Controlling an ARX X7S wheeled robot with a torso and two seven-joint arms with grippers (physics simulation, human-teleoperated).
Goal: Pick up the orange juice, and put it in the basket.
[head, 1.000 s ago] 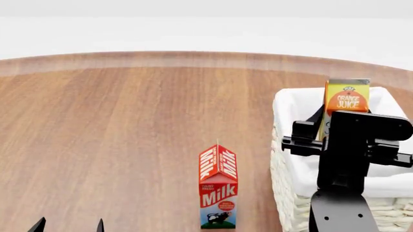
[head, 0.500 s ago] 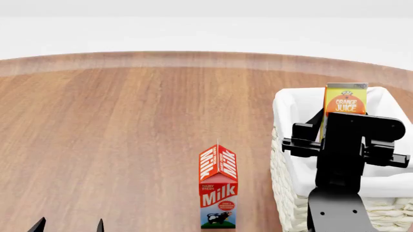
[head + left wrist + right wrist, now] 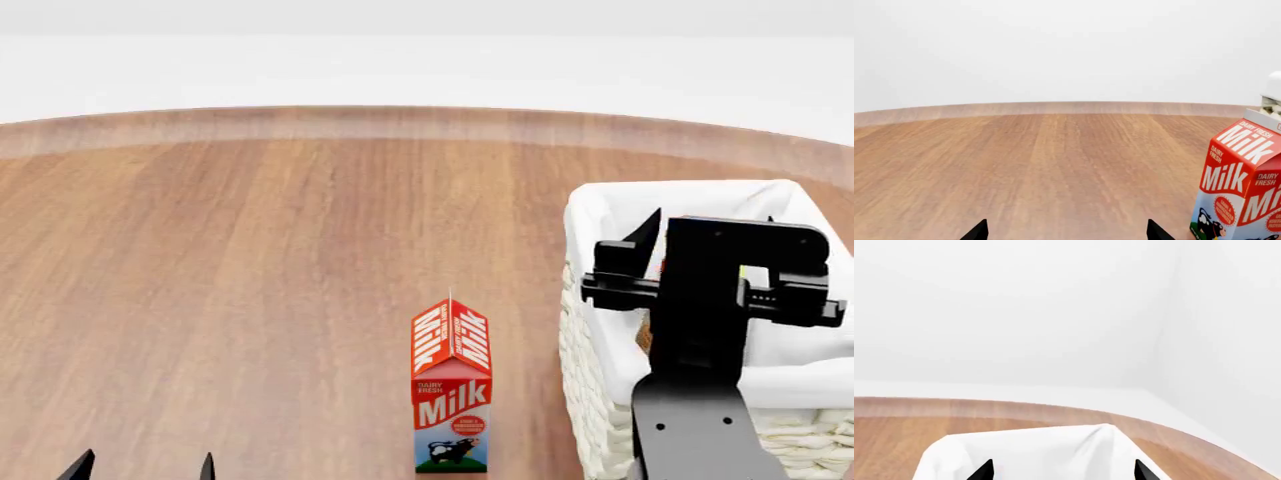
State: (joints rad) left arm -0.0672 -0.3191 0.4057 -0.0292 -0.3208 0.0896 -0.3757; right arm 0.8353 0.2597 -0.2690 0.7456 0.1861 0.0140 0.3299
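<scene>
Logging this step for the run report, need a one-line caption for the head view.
Right gripper hangs over the white basket, arm hiding nearly all of the orange juice; milk carton stands on the wooden table.

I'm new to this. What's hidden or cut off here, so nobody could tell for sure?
- Juice: head view, almost all behind the right gripper; upright or lying, cannot tell.
- Basket: cut by the head view's right and bottom edges.
- Milk: cut by the left wrist view's edge.
- Left gripper: only fingertips show at the head view's bottom edge.
</scene>
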